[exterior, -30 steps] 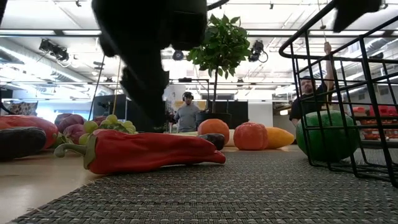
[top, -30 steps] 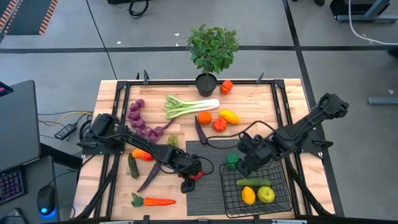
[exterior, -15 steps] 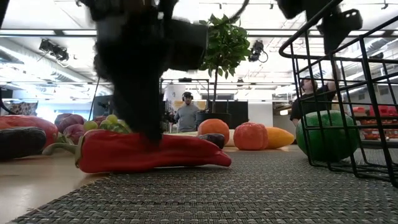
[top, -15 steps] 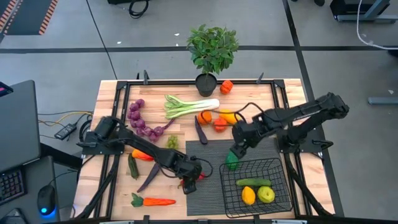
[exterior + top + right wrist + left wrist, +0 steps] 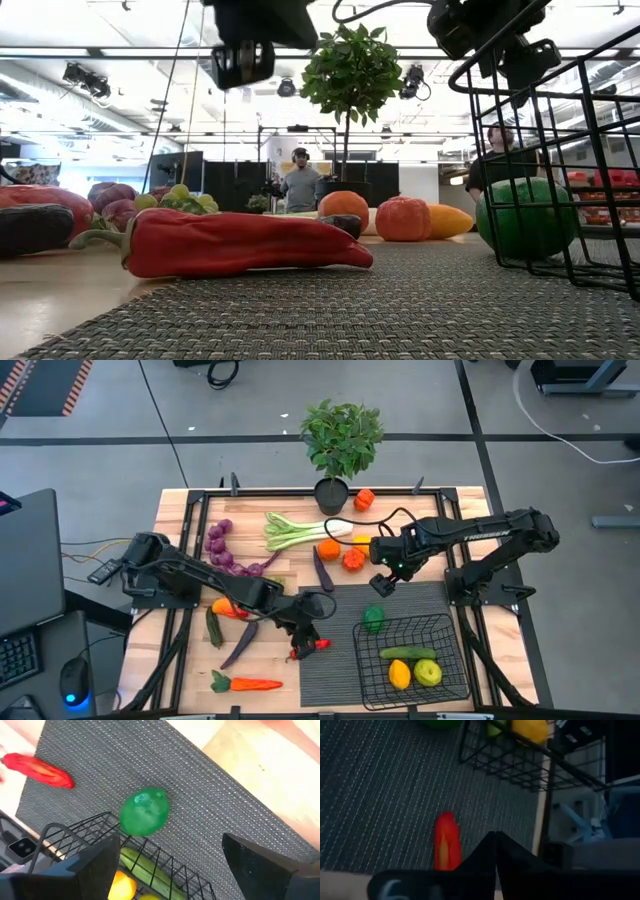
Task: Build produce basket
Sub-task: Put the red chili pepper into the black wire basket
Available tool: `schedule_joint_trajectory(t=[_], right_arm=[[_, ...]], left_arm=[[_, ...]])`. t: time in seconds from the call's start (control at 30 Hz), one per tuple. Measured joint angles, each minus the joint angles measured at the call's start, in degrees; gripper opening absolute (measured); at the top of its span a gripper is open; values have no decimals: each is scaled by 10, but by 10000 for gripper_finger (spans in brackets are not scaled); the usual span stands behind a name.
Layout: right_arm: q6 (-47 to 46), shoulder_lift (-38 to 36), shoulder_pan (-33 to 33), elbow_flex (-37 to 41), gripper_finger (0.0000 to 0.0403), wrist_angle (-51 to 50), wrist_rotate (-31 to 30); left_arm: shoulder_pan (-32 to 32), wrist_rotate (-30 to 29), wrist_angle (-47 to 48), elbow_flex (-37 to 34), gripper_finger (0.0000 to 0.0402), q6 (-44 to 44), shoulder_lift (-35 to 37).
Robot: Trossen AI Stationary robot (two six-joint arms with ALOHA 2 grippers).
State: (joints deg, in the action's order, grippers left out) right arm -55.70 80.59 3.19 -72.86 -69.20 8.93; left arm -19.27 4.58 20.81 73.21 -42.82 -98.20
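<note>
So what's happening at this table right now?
Two robot arms are filling a black wire basket with toy produce. A cucumber, a lemon and a green fruit are already in it. The left gripper is shut and empty above the red pepper, which lies on the dark mat. The right gripper is open over the mat's far edge; a green lime sits just outside the basket.

Even overhead light is giving you a bright, soft-shadowed table.
Ceiling lights (image 5: 85,80) are glaring low down; the left gripper (image 5: 495,865) is blurring near your wrist lens.
</note>
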Motion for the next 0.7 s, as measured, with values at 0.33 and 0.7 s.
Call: schedule_joint_trajectory(t=[0.33,0.7], right_arm=[[17,-2,4,0,352,4,-16],[18,-2,26,0,352,0,-6]], left_arm=[[-22,5,18,0,192,15,-60],[-39,-54,30,1,286,15,-158]])
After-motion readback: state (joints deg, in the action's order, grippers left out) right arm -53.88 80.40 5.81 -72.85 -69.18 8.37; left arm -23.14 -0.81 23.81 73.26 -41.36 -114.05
